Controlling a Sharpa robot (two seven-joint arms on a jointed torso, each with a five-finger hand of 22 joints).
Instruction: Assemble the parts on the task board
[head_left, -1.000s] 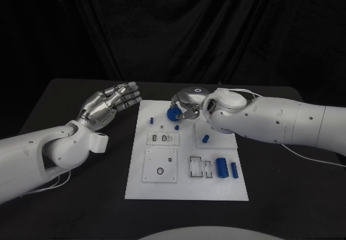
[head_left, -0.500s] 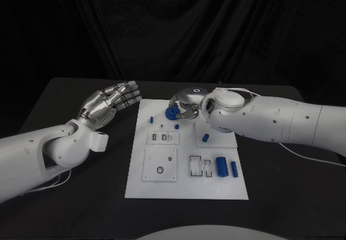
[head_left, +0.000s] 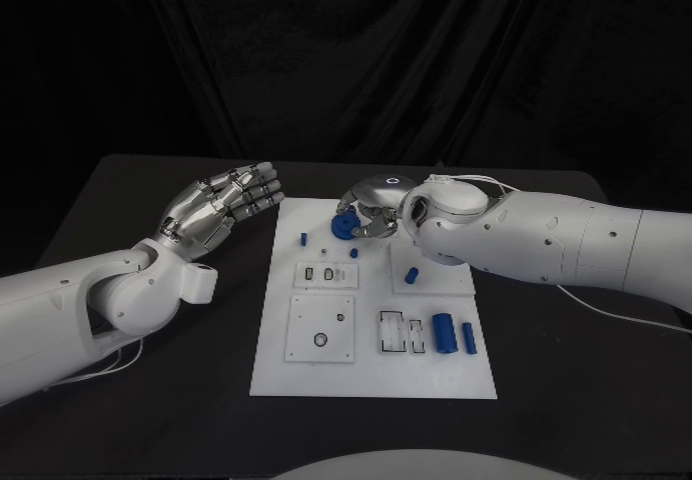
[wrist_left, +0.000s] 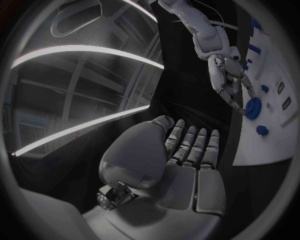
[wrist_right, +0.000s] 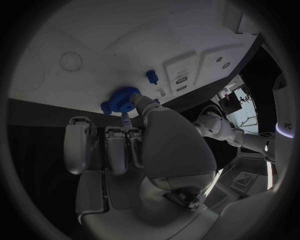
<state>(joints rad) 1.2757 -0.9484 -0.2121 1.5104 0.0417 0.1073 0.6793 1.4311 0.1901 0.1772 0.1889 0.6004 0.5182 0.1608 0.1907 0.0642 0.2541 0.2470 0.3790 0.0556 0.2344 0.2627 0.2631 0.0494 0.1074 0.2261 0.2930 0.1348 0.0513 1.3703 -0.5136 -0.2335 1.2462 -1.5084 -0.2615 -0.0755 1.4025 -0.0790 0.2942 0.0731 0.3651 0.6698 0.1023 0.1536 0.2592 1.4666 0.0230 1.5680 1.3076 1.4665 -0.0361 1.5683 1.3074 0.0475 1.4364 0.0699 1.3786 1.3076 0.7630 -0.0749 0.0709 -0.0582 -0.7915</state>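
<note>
Gear-like blue part (head_left: 343, 226) held at the far end of the task board (head_left: 375, 380), pinched at the fingertips of the right hand (head_left: 378, 208). In the right wrist view the part (wrist_right: 121, 100) reads as a round, toothed disc lying just ahead of the fingertips (wrist_right: 129, 118), over the white plate near its edge; whether it touches the plate or hangs just above it cannot be told from these views.

Left wrist view agrees: disc (wrist_left: 253, 108) at the tips of the right hand, its flat face turned toward the board.

Nearby on the board: small blue peg (head_left: 353, 253) just beside the held part, another short blue piece (head_left: 304, 239) toward the left, two blue cylinders (head_left: 444, 333) lying near the right edge, well apart from the disc.

Left hand (head_left: 216, 207) spread, holding nothing, raised over the black worktop (head_left: 173, 420) beside the board's left edge.

Judgement: right hand is the working one. The coming move turns on letting go of the disc and moving the right hand away.
</note>
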